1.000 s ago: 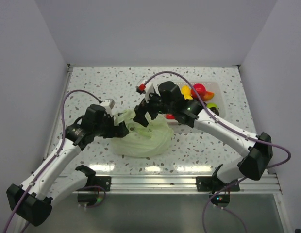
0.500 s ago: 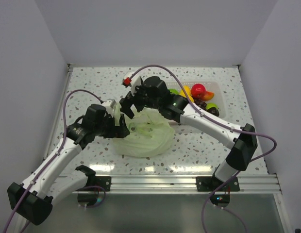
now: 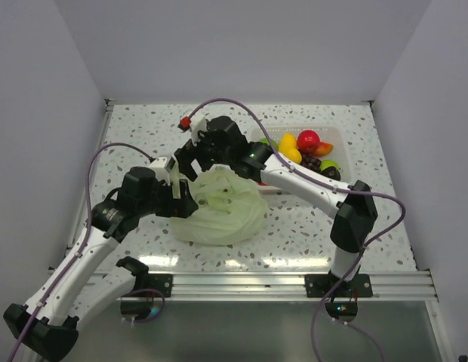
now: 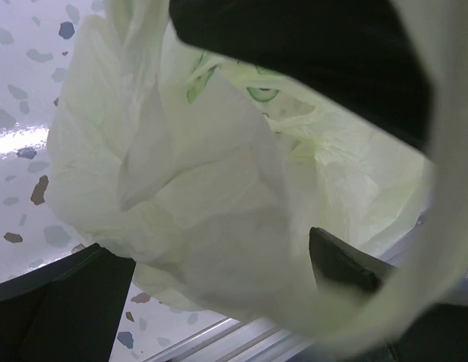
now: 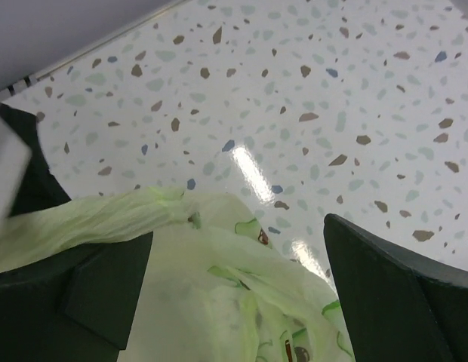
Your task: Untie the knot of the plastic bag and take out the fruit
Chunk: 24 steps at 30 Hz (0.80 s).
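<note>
- A crumpled, pale green plastic bag (image 3: 223, 215) lies at the centre of the top view on a white speckled surface (image 3: 136, 128).
- The toy fruit (image 3: 303, 143), in yellow, red and dark purple pieces, sits in a clear plastic tray (image 3: 338, 133) at upper right, just beside the bag.
- The left jaws stand spread at the bag's left edge, with loose plastic between them that is not pinched.
- The right jaws stand spread over the bag's upper left corner and hold nothing.
- The task looks nearly done. The next move probably calls for drawing the open left jaws back from the bag and leaving it on the table.
- The knot cannot be picked out. A twisted plastic strand (image 5: 106, 215) shows in the right wrist view, but whether it is tied is unclear.
- The bag's inside is hidden, and draped plastic blocks much of the left wrist view.
</note>
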Each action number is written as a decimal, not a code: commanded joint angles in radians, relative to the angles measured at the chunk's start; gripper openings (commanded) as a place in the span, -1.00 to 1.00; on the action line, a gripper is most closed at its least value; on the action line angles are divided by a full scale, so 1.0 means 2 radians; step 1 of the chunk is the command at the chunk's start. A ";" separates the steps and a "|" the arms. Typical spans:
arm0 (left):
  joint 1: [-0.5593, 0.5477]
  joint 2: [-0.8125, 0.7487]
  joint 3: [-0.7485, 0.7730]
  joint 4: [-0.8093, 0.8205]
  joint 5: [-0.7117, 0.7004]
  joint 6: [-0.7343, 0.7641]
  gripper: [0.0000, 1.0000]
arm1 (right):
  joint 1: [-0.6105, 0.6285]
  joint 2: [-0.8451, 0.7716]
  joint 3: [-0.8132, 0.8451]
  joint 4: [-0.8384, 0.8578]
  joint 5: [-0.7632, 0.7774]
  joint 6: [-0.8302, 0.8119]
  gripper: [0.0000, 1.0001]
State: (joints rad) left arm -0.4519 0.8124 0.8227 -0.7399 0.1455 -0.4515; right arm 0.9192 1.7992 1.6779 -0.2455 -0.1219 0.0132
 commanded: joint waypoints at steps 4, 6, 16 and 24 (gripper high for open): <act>-0.002 -0.065 0.020 0.052 0.005 0.020 1.00 | 0.003 0.029 0.009 -0.047 0.019 0.013 0.98; -0.002 -0.078 0.021 0.062 0.009 0.024 1.00 | 0.003 0.034 0.006 -0.047 0.018 0.014 0.98; -0.002 -0.131 0.090 0.006 -0.134 -0.032 1.00 | 0.003 -0.035 0.037 -0.090 0.053 0.016 0.98; -0.002 -0.154 0.168 -0.075 -0.238 -0.069 1.00 | 0.002 -0.178 0.012 -0.149 0.197 0.021 0.98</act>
State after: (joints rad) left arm -0.4526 0.5346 1.1065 -0.8116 -0.2001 -0.5419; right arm 0.9234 1.6173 1.6993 -0.5083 0.0895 0.0425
